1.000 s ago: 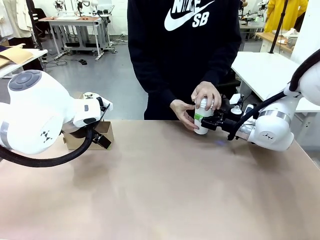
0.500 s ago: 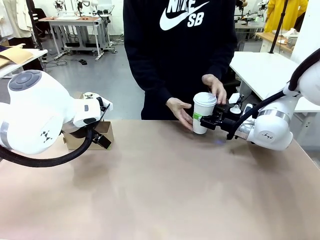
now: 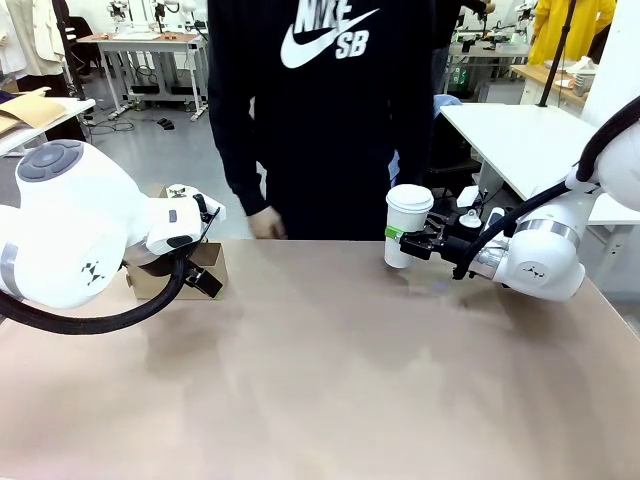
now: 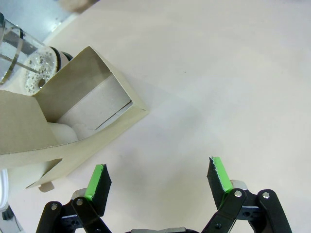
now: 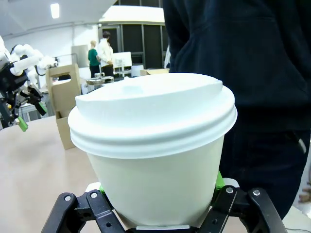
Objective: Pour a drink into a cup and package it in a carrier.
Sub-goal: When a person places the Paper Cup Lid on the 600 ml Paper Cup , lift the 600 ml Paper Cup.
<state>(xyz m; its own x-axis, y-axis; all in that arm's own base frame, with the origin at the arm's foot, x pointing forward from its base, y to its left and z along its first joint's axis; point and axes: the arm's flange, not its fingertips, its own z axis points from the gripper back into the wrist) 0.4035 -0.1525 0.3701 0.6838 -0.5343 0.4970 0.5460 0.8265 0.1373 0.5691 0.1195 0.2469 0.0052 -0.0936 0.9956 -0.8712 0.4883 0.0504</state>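
Observation:
The white paper cup [image 3: 406, 228], capped with a white lid, stands at the table's far right with my right gripper [image 3: 412, 241] shut on its lower half. Up close, the cup [image 5: 153, 145] rises between the green pads [image 5: 217, 182] of that gripper [image 5: 158, 216]. The brown cardboard carrier [image 3: 214, 263] sits at the far left, and its open pocket [image 4: 82, 104] lies just ahead of my open left gripper [image 4: 159, 174], which hovers over bare table. A clear glass jug [image 4: 22, 56] stands behind the carrier. The drink itself is hidden.
A person in a dark top [image 3: 320, 110] stands at the far edge, one hand [image 3: 265, 223] hanging near the table. A white side table [image 3: 520, 130] stands at the back right. The tan tabletop [image 3: 330, 370] stretches between the arms.
The person's hands have let go of the cup and lid and pulled away, and the person has shifted left. My right gripper still holds the cup. The left arm has not moved.

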